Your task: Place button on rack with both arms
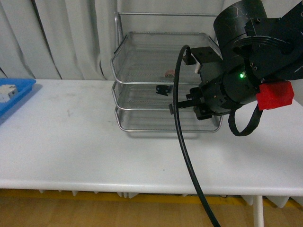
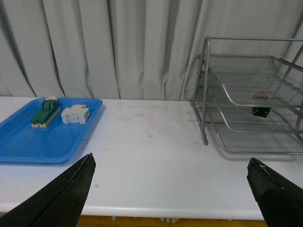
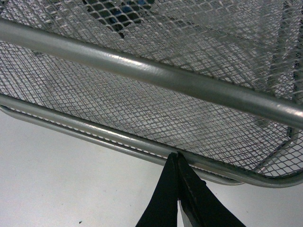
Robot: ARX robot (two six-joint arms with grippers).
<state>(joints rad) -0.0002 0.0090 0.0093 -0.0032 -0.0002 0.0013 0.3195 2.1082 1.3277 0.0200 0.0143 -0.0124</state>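
1. Your right end effector (image 3: 177,189) has its two black fingers pressed together with nothing between them; in the right wrist view they sit at the bottom centre of the frame, just in front of the rack's lowest rail
2. Your left end effector (image 2: 173,189) is spread wide, its fingers (image 2: 66,194) at the lower left and lower right corners of the left wrist view, nothing between them
3. In the front view your right arm (image 1: 241,71) fills the upper right, right up against the right side of the rack (image 1: 142,82), with a black cable (image 1: 182,137) dropping to the bottom edge
4. The button (image 1: 163,89) lies inside the rack on the mesh of the middle tier, just right of frame centre; the left wrist view shows it (image 2: 261,110) at the right
5. The rack stands on the white counter (image 1: 94,146) by the curtain (image 2: 118,47)
6. A blue tray (image 2: 42,137) at the left of the left wrist view holds a green-and-cream block (image 2: 45,112) and a white block (image 2: 75,114), well apart from the rack
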